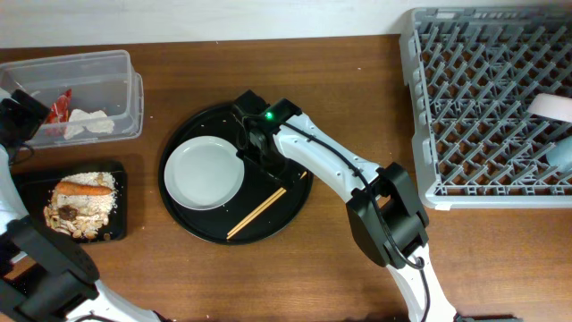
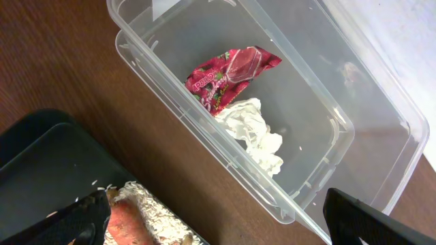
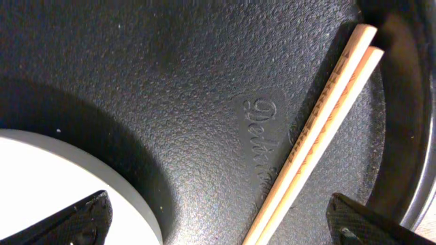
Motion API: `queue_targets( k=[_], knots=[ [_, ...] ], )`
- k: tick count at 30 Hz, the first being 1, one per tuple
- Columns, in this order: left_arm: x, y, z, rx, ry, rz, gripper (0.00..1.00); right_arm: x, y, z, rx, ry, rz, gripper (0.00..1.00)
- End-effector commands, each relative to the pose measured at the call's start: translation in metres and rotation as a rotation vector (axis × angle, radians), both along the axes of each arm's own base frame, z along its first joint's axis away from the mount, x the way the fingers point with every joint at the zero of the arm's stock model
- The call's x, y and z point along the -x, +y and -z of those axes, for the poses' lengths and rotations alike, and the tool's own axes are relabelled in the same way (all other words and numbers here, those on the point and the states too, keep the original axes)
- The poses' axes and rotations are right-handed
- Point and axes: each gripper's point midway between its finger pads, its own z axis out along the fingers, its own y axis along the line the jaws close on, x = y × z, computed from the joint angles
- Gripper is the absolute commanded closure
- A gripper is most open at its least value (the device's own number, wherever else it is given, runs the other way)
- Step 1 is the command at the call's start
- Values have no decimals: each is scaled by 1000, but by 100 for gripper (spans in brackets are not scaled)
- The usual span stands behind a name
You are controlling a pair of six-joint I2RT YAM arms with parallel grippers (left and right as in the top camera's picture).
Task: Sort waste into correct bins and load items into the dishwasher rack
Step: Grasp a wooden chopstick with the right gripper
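Observation:
The clear tub [image 1: 107, 67] at the back left holds a red wrapper [image 2: 228, 71] and a crumpled white tissue [image 2: 255, 133]. In front of it, the shallow black tray [image 1: 27, 183] carries rice-like crumbs [image 1: 89, 204], a carrot [image 1: 87, 189] and dark scraps [image 1: 67, 215]. My left gripper [image 2: 218, 228] hangs open over the table strip between tub and tray. My right gripper [image 3: 225, 224] stands open, low over the round black tray [image 3: 170, 82], between the white plate [image 3: 61, 184] and the chopsticks [image 3: 320, 129]. The grey rack [image 1: 483, 98] holds a white bowl [image 1: 550, 107] and a light-blue cup [image 1: 561, 152].
The round black tray [image 1: 192, 134] sits mid-table with the plate [image 1: 204, 173] on its left half and the chopsticks [image 1: 259, 213] lying diagonally at its front right. Bare wooden table [image 1: 357, 98] separates it from the rack.

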Motion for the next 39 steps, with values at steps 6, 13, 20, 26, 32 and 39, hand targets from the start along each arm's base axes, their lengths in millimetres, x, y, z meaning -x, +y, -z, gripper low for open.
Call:
queue_targets(
  k=[6, 13, 20, 26, 32, 39],
  knots=[
    [1, 2, -8, -10, -16, -5, 1, -4, -1, 11, 15, -32, 43, 0],
    [1, 2, -8, -10, -16, -5, 1, -6, 0, 16, 12, -37, 44, 1],
    [1, 2, -8, -10, -16, -5, 1, -2, -1, 32, 31, -1, 42, 2],
    [1, 2, -8, -10, -16, -5, 1, 2, 0, 41, 40, 19, 36, 2],
    [1, 2, -8, -10, -16, -5, 1, 2, -1, 42, 47, 15, 35, 2],
    [1, 2, -8, -10, -16, -5, 0, -5, -8, 42, 79, -15, 78, 2]
  ],
)
